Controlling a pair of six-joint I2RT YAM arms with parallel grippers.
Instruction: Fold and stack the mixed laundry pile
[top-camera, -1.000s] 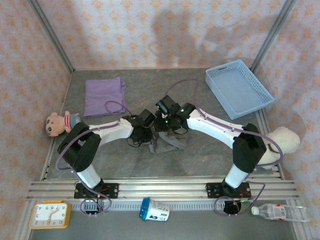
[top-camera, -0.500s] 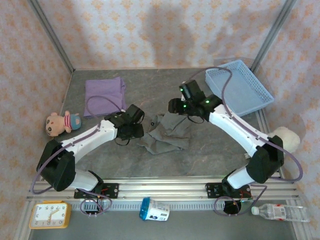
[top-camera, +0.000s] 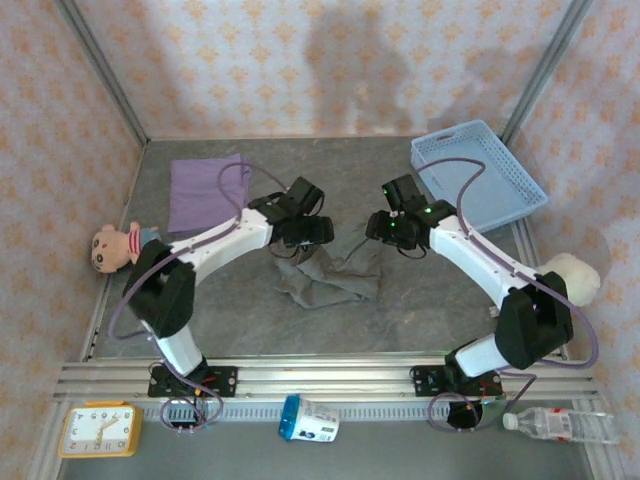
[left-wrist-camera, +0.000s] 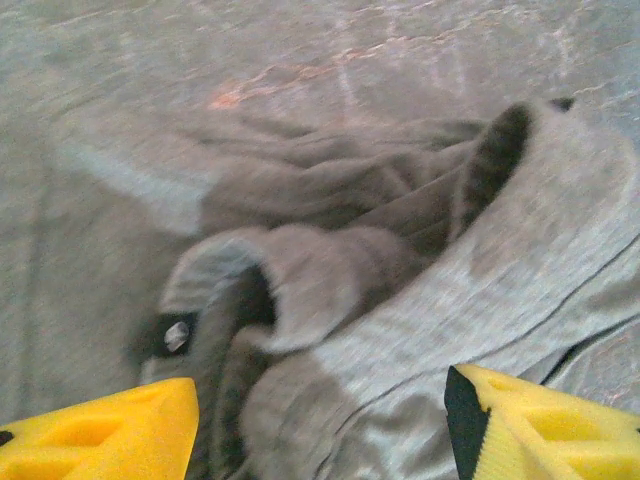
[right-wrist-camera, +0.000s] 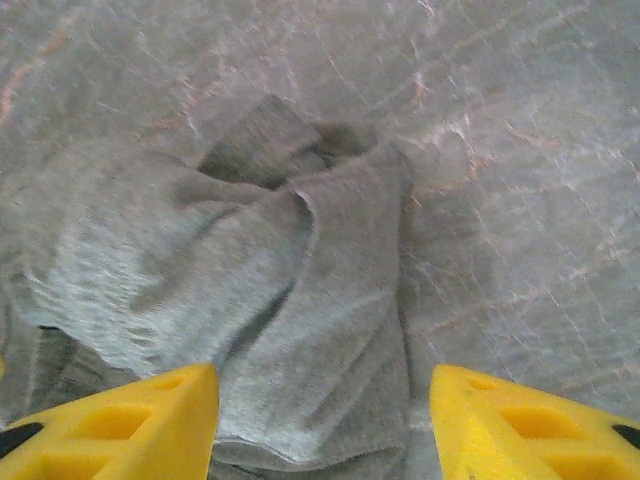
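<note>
- Left tool (left-wrist-camera: 320, 405): spread wide, nothing pinched. It hangs just above the grey-brown trousers (top-camera: 325, 275).
- Right tool (right-wrist-camera: 322, 400): also spread and empty, over the trousers' right-hand side.
- Trousers lie crumpled mid-way across the table (top-camera: 250, 325), between the two arms. The lilac shirt (top-camera: 207, 190) lies flat at the far left, well apart.
- Risk: the cloth is bunched in overlapping folds. A pinch here may catch several layers or a stray flap, and the garment would then lift twisted rather than spread.
- Risk: unequal grips between the tools would skew the fold line.
- Risk: a loose leg trailing during transfer could rumple the shirt.
</note>
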